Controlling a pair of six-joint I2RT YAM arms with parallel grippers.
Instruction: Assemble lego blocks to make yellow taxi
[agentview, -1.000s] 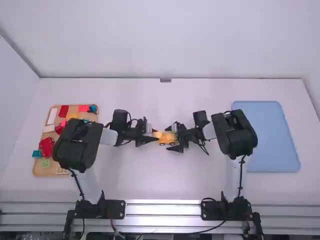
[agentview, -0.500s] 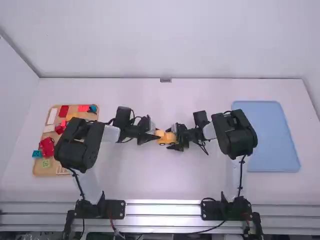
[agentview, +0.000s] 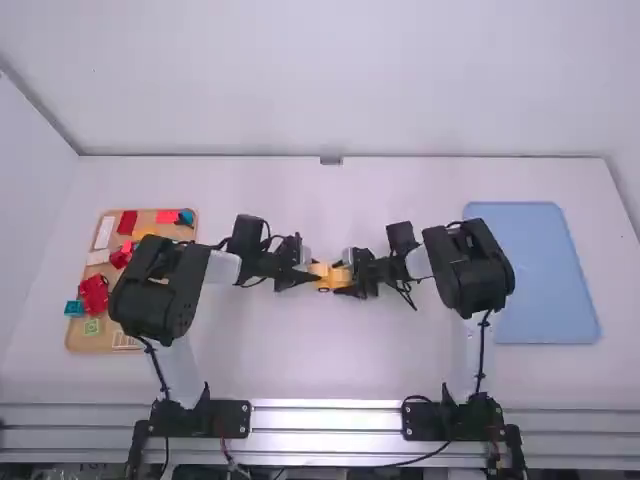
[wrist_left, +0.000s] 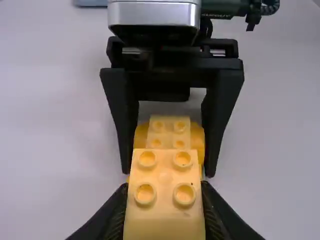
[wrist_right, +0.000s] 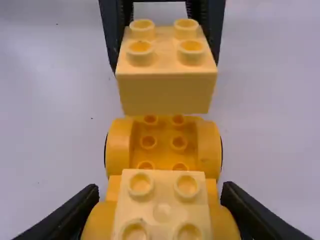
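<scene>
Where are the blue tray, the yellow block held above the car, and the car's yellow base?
Blue tray (agentview: 545, 270): high view, flat middle.
Held yellow block (wrist_right: 166, 94): right wrist view, its side face.
Yellow car base (wrist_right: 163, 134): right wrist view, its studded floor.

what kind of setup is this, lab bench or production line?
Likely a robot lab or test bench: two arms mounted at a plain white table, a wooden tray of toy blocks, and a blue tray opposite.
</scene>
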